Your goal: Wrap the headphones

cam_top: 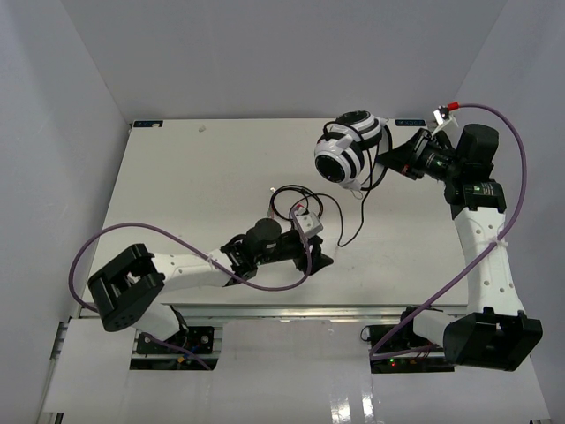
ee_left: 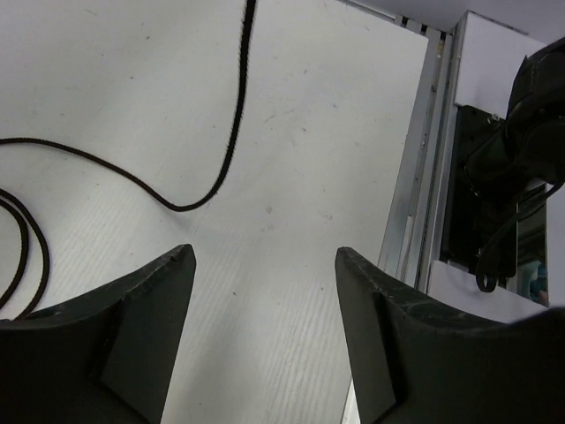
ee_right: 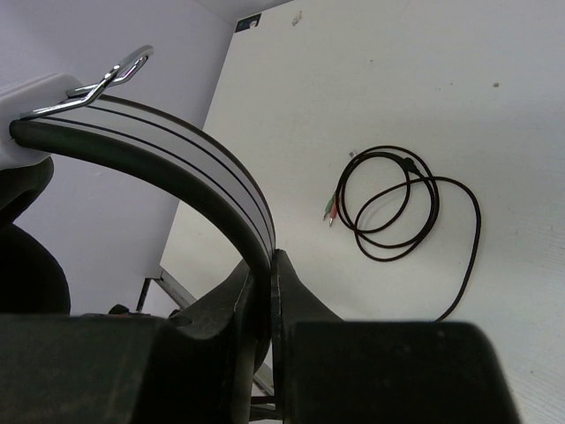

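My right gripper [ee_right: 265,287] pinches the headphones [cam_top: 351,148] by the white, black-striped headband [ee_right: 177,168]. Their black cable [ee_right: 397,203] trails below them, coiled. My left gripper [ee_left: 265,261] stands spread near it.

My left white arm [cam_top: 190,265] lies low, reaching forward and to the right; its black left gripper [ee_left: 265,256] is nearly level, jaws spread wide with nothing between. My right white arm [cam_top: 485,247] reaches toward the far right, wrist turned left; its black right gripper [ee_right: 265,265] is pinched tight on the band of the white-and-black headphones [ee_right: 177,150]
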Available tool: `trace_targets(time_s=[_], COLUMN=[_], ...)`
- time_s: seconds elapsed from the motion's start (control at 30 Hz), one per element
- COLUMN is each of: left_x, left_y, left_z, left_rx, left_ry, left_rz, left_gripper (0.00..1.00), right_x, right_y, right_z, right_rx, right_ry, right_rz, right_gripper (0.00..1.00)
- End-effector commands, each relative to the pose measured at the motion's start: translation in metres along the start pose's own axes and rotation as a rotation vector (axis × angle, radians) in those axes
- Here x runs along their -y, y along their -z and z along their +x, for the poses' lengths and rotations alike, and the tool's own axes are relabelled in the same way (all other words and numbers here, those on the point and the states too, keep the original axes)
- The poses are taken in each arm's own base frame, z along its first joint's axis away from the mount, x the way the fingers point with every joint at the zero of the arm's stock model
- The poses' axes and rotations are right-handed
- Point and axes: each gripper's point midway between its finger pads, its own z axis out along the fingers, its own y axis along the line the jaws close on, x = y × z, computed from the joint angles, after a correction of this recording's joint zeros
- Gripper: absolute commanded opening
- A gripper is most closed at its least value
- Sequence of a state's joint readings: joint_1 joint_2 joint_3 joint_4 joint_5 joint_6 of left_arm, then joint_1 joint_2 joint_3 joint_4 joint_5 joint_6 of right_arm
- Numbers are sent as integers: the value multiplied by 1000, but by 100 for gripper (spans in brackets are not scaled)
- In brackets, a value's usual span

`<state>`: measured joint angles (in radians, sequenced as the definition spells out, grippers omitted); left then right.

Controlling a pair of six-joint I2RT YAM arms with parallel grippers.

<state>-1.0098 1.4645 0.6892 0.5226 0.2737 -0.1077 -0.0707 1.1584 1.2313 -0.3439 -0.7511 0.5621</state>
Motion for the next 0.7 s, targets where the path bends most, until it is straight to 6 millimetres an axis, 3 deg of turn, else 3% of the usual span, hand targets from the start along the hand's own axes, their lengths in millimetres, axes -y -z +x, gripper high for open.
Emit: trace_targets(time_s=[0.0,0.1,0.27,0.33,0.5,0.57,0.6,0.67], left_x=[12,14,14,8,-17,-21,-23,-25], left_y=[12,8,-28,-44,-83,-91,-96,-101], left_z=[-15,-16,-8,-18,-2,1,5,15], left_rx=[151,200,211,245,217,214,210,200], left_ry=[-140,-210,-274,-294,-289,-286,-283,-264], left_rz=[29,51,62,25,-61,-77,-79,-78], left_gripper=[84,89,90,90,86,83,78,54], right_x=[-29,-27,-28,-28,-31,-32,-31,-32], right_y=[10,10,11,11,13,14,14,14], right_z=[-26,-28,-28,-28,-26,-26,-25,-25], right_rx=[63,68,72,73,75,75,74,73], right_ry=[57,57,56,58,59,58,56,56], right_rz=[-48,-35,-32,-33,-39,-42,-44,-47], right_gripper=[8,8,8,8,8,8,8,8])
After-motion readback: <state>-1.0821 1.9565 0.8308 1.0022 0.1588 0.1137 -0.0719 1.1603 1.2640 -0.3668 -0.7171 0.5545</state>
